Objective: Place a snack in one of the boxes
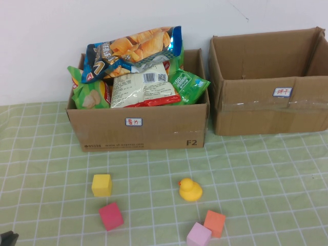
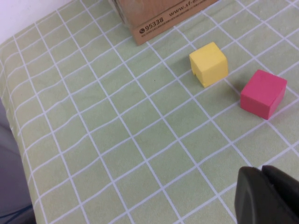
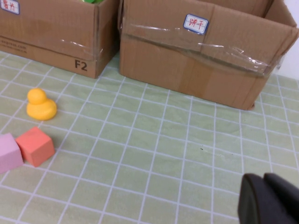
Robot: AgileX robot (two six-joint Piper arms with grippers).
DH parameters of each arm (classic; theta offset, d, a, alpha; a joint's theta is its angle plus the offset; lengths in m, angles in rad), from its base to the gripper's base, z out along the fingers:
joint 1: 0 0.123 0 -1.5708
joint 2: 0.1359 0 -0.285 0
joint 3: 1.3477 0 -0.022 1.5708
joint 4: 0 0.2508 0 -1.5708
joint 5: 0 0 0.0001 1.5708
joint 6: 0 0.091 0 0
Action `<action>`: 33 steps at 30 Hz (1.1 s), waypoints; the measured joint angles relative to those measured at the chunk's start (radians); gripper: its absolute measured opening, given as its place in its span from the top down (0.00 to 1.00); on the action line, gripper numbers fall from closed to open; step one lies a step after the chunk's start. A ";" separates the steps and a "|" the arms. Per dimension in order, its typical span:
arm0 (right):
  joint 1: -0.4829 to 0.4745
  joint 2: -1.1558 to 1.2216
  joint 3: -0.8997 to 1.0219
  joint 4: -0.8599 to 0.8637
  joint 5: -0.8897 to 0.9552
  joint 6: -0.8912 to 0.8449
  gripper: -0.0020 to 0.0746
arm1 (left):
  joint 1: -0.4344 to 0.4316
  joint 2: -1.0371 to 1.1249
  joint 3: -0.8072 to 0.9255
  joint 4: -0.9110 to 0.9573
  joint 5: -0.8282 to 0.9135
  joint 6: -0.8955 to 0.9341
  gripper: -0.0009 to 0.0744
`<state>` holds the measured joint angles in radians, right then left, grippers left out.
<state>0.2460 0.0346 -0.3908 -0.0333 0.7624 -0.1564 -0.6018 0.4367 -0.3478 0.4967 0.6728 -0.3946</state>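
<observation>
The left cardboard box [image 1: 138, 125] is heaped with snack bags: a blue chip bag [image 1: 130, 51] on top, a white bag [image 1: 141, 87] and green bags [image 1: 188, 84]. The right cardboard box [image 1: 269, 107] looks empty; it also shows in the right wrist view [image 3: 205, 65]. My left gripper [image 2: 262, 171] is shut and empty, above the cloth at the front left, just visible in the high view [image 1: 7, 238]. My right gripper [image 3: 264, 177] is shut and empty, above the cloth at the front right, out of the high view.
On the green checked cloth lie a yellow cube [image 1: 101, 185], a magenta cube [image 1: 110, 216], a yellow rubber duck [image 1: 190, 189], an orange cube [image 1: 214, 223] and a pink cube [image 1: 198, 235]. A white wall stands behind the boxes.
</observation>
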 joint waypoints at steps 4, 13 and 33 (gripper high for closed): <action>0.000 0.000 0.000 0.000 0.000 0.000 0.98 | 0.000 0.000 0.000 0.000 0.000 0.000 0.99; 0.000 0.000 0.000 0.002 0.000 0.004 0.98 | 0.000 -0.004 0.008 0.002 -0.006 0.000 0.99; 0.000 0.000 0.000 0.006 0.000 0.004 0.98 | 0.510 -0.444 0.355 -0.378 -0.415 0.324 0.99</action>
<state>0.2460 0.0346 -0.3908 -0.0270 0.7624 -0.1519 -0.0923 -0.0074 0.0073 0.1185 0.2578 -0.0701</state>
